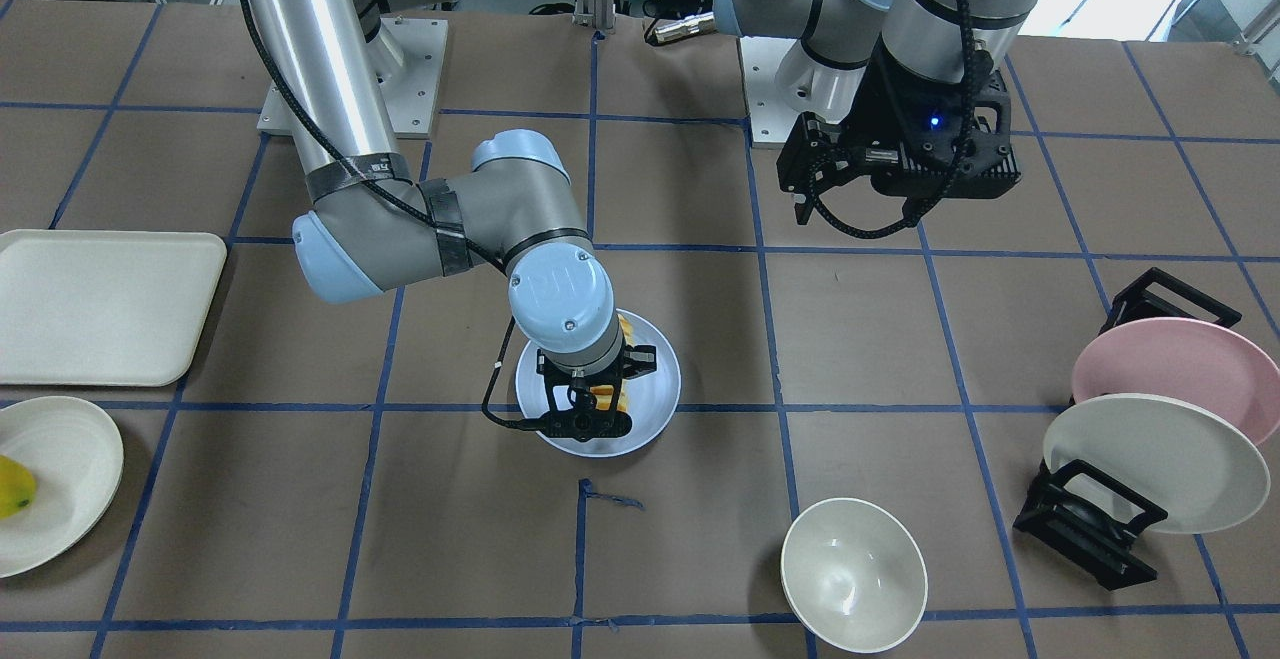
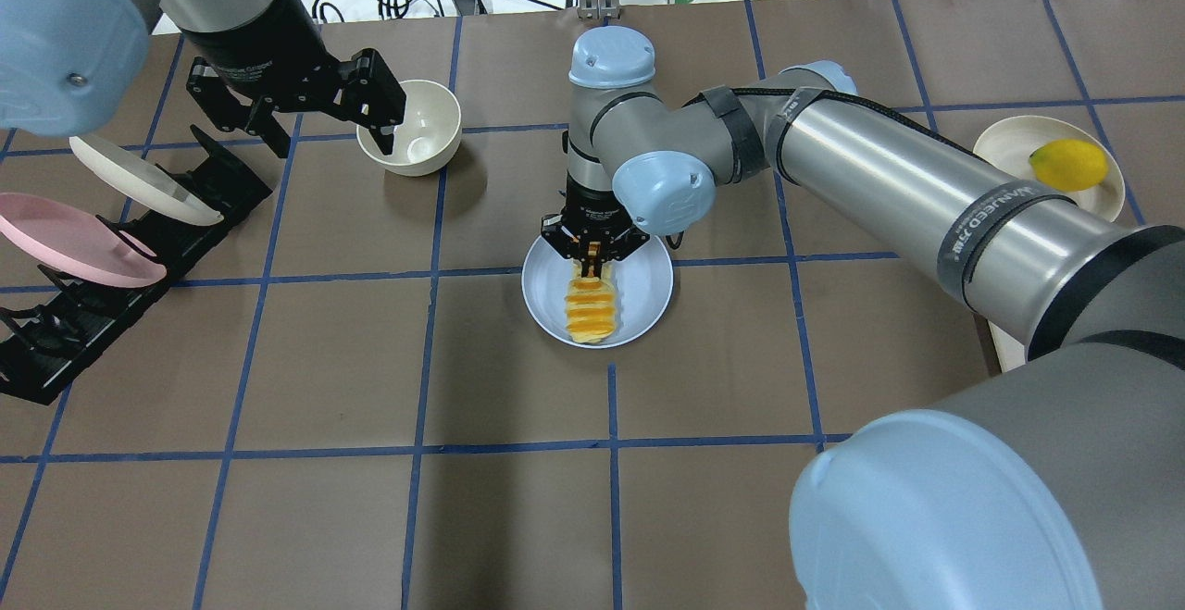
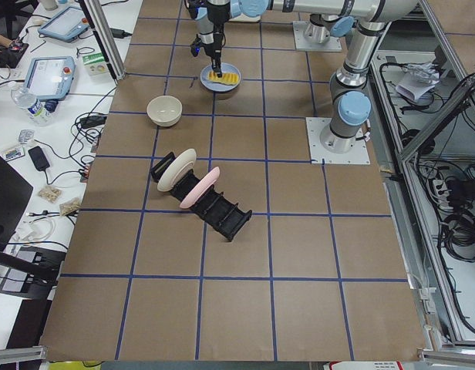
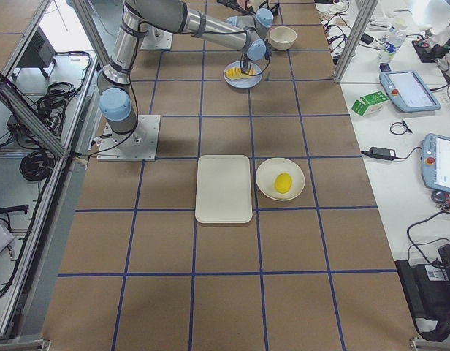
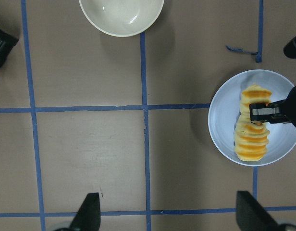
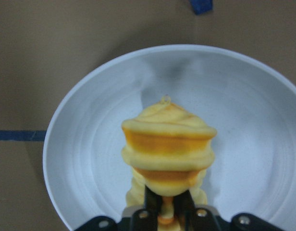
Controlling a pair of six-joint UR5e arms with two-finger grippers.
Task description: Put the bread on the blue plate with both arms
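Placing step, nearly done by the look of it. The long pale-yellow bread with orange-brown ridges (image 2: 591, 306) is lying inside the round pale-blue plate (image 2: 648, 288) at bench centre, lengthwise near-to-far. The right gripper (image 2: 592, 256) is pointing straight down over the plate's far half, jaws narrow & pinching the bread's far end. Whether that pinched end is touching the plate, can't tell. The left gripper (image 5: 171, 215) is hanging high over the bench, left of the plate, jaws wide, holding nothing, well apart from the bread.

Next move, imo: right jaws opening, then rising straight up so the fingers aren't dragging or tipping the loaf over the shallow rim.

Around:
- A glossy white round bowl (image 2: 410, 129) is sitting far-left of the plate, well beyond the left gripper.
- A black slotted dish rack (image 2: 56, 351) is standing at the left edge, w/ a pink plate (image 2: 79, 244) & a white plate (image 2: 139, 182) leaning in it.
- On the right, a cream rectangular tray (image 1: 100, 304) & a cream plate (image 1: 60, 499) w/ a small yellow fruit (image 2: 1069, 164).

None of these is sitting close enough to be blocking a straight lift.
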